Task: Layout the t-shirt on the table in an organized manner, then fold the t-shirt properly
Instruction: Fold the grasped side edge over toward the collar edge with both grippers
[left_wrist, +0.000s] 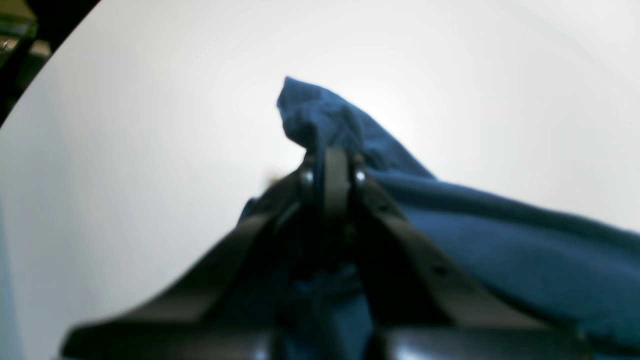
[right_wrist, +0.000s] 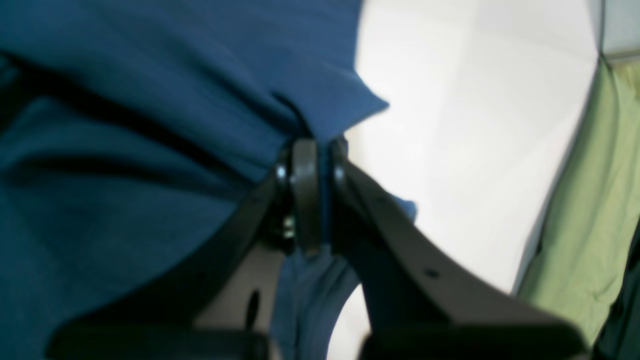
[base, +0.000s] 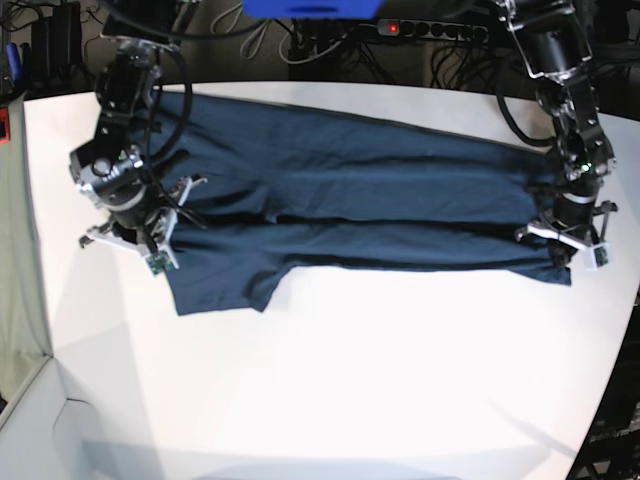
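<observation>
Both grippers pinch the shirt, stretched across the table.

Left wrist view: the black left gripper (left_wrist: 334, 165), lower centre of frame, is clamped on a bunched corner of the dark navy-blue cotton t-shirt (left_wrist: 500, 235), which trails to the lower right over the smooth white table (left_wrist: 125, 175).
Right wrist view: the black right gripper (right_wrist: 310, 170), at centre, is closed tight on a fold of the shirt filling the left half; green cloth (right_wrist: 595, 210) hangs at the right edge.
Base view: the shirt lies stretched wide across the upper half of the frame, the left gripper at its right end, the right gripper at its left end.

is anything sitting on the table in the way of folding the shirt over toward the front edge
Nothing visible. The table in front of the t-shirt looks bare, and both claws, left and right, are already shut on the cloth.
</observation>
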